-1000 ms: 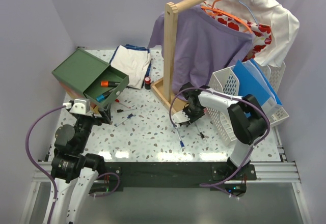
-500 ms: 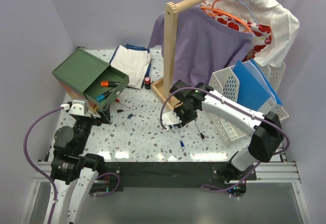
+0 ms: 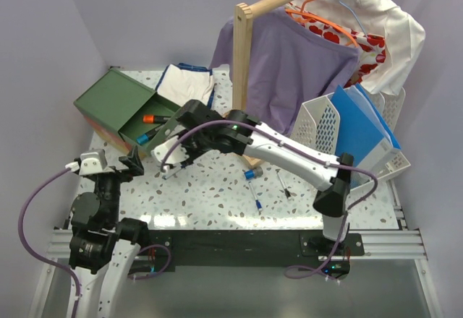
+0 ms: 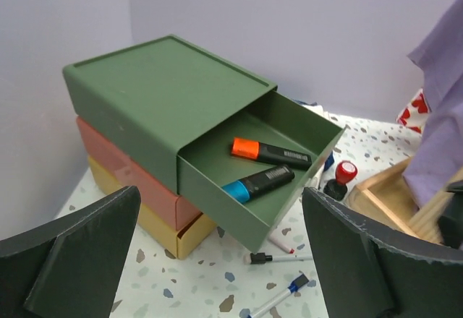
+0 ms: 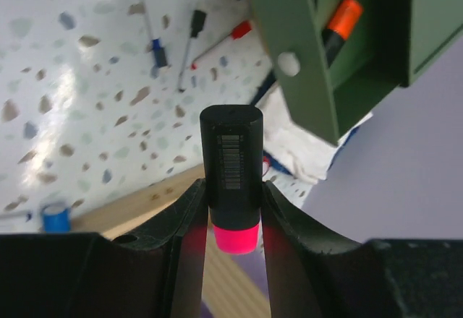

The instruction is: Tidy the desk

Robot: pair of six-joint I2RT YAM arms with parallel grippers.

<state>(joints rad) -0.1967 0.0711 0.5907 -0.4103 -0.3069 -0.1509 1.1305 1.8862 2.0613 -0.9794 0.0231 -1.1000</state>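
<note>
The speckled white desk (image 3: 217,191) carries scattered pens. My right gripper (image 5: 231,188) is shut on a black highlighter with a pink end (image 5: 231,162), which stands upright between the fingers. In the top view that gripper (image 3: 179,139) hovers just in front of the open green drawer (image 3: 155,126). An orange highlighter (image 4: 271,153) and a blue one (image 4: 257,183) lie in the drawer (image 4: 239,209). My left gripper (image 4: 221,213) is open and holds nothing. It hangs back at the near left (image 3: 134,162), facing the drawer box.
Loose pens (image 3: 257,204) and a blue cap (image 3: 249,173) lie mid-desk, with more pens (image 4: 278,258) under the drawer front. A red-topped stamp (image 4: 340,177) stands beside a white cloth (image 3: 184,90). A wooden clothes rack (image 3: 242,79) and a white basket of blue folders (image 3: 318,126) fill the right.
My right arm has swung left from the rack's base to the green drawer, carrying the pink highlighter. My left arm has drawn back toward the near left.
</note>
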